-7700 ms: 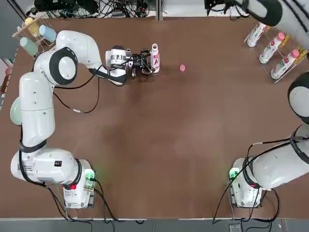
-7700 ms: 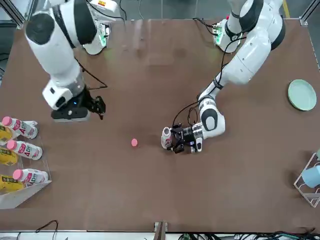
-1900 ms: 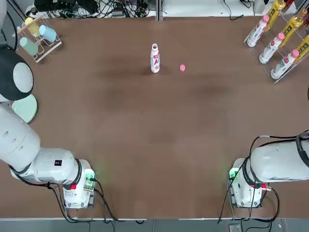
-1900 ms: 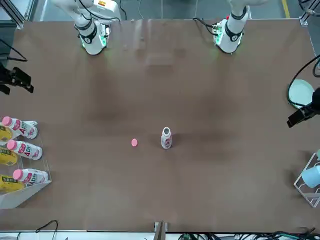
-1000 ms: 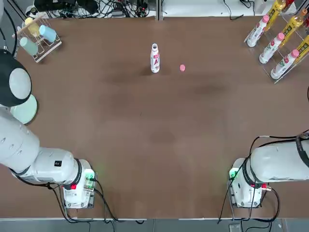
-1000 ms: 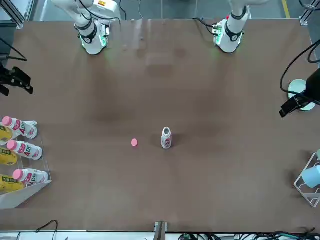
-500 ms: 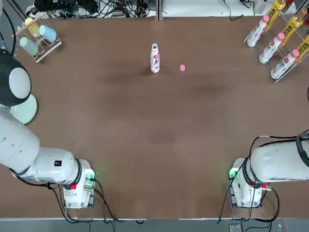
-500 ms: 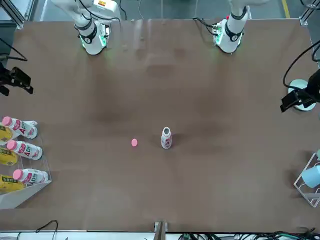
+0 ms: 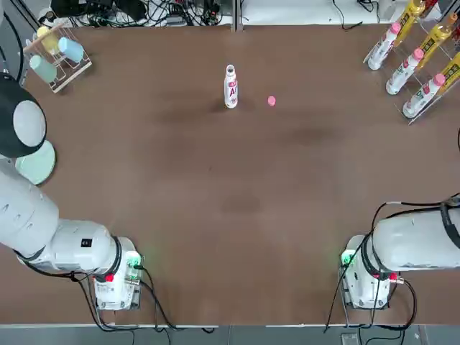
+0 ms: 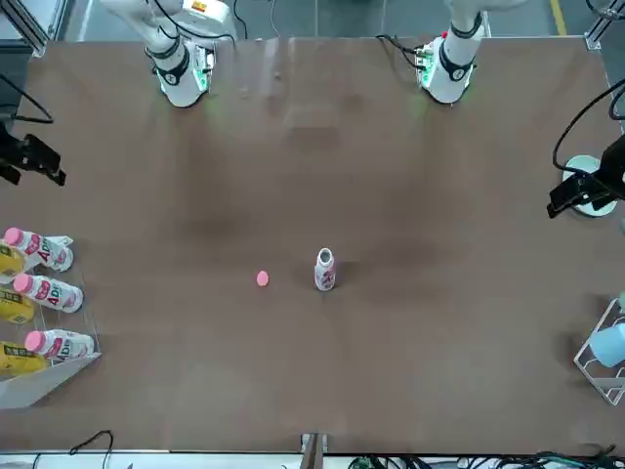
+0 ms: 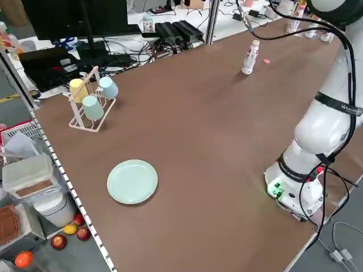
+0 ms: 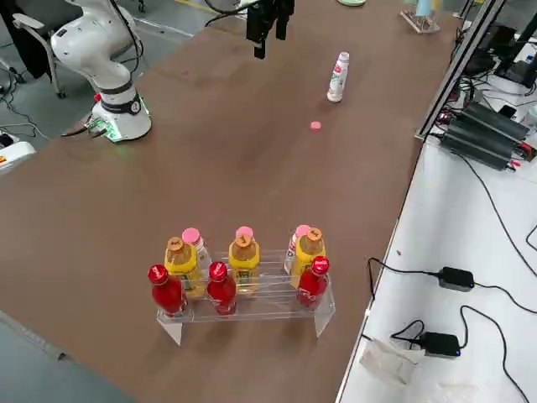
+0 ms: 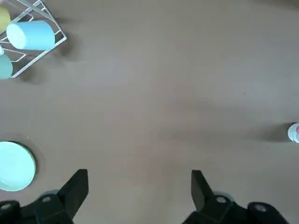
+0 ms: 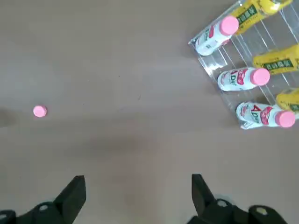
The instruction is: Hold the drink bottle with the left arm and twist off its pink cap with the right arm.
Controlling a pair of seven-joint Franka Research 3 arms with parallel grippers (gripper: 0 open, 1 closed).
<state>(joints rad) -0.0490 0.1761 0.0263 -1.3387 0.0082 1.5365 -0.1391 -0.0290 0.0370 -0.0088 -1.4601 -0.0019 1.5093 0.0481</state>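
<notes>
The drink bottle (image 9: 230, 86) (image 10: 324, 270) stands upright by itself in the far middle of the table, its mouth uncovered. The pink cap (image 9: 271, 101) (image 10: 262, 279) lies flat on the table a short way to its right. My left gripper (image 10: 576, 191) (image 13: 138, 191) hovers open high over the table's left side, far from the bottle (image 13: 294, 132). My right gripper (image 10: 29, 156) (image 14: 138, 193) hangs open above the right side, with the cap (image 14: 39, 111) well ahead of it. Neither gripper holds anything.
A clear rack (image 9: 413, 57) of white and yellow bottles stands at the far right. A wire cup rack (image 9: 54, 50) sits in the far left corner. A pale green plate (image 9: 32, 162) lies by the left edge. Both arm bases (image 9: 115, 277) (image 9: 363, 277) stand at the near edge.
The left gripper, earlier shut on the bottle, has let go; both arms have drawn back to their sides. Over the last second the left gripper only drifted slightly.
</notes>
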